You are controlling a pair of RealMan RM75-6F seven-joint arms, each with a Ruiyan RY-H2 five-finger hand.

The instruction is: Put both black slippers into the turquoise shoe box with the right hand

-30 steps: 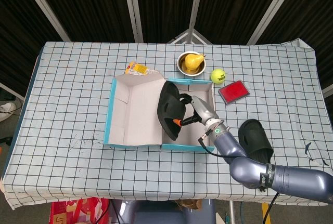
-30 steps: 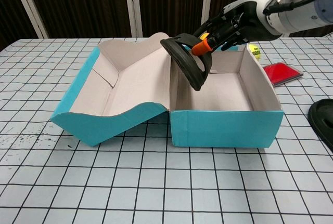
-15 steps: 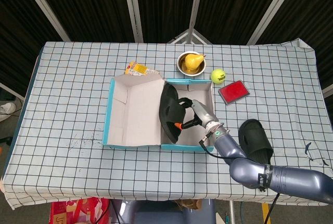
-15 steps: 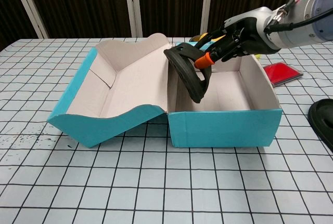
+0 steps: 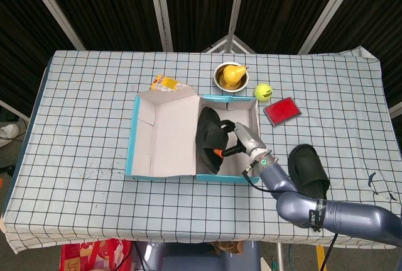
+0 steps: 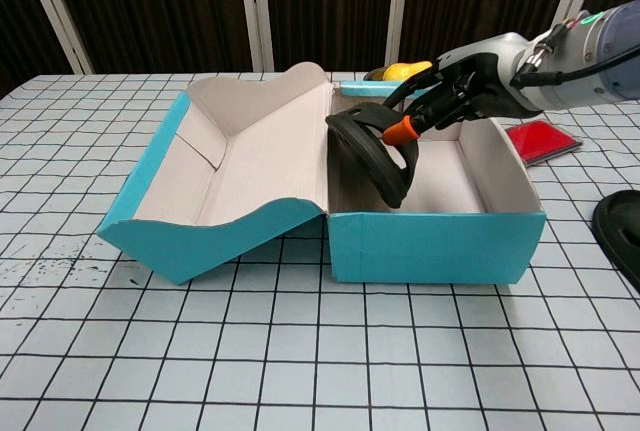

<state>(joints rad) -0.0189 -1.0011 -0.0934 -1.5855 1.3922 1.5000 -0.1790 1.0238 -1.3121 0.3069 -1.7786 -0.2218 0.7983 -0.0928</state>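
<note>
- While the right hand (image 6: 440, 101) pinches one black slipper (image 6: 375, 151) by its strap, that slipper hangs tilted, its lower end inside the turquoise shoe box (image 6: 430, 241), near the box's left wall.
- Lying open, the box lid (image 5: 164, 134) spreads to the left on the checkered tabletop (image 5: 81, 114).
- Right of the box, apart from it, the second black slipper (image 5: 308, 167) rests on the tabletop.
- Behind the box sit a bowl with a pear (image 5: 230, 76) and a tennis ball (image 5: 262, 91), and to the right of the box a red case (image 5: 281, 110).
- No view shows the left hand.
</note>
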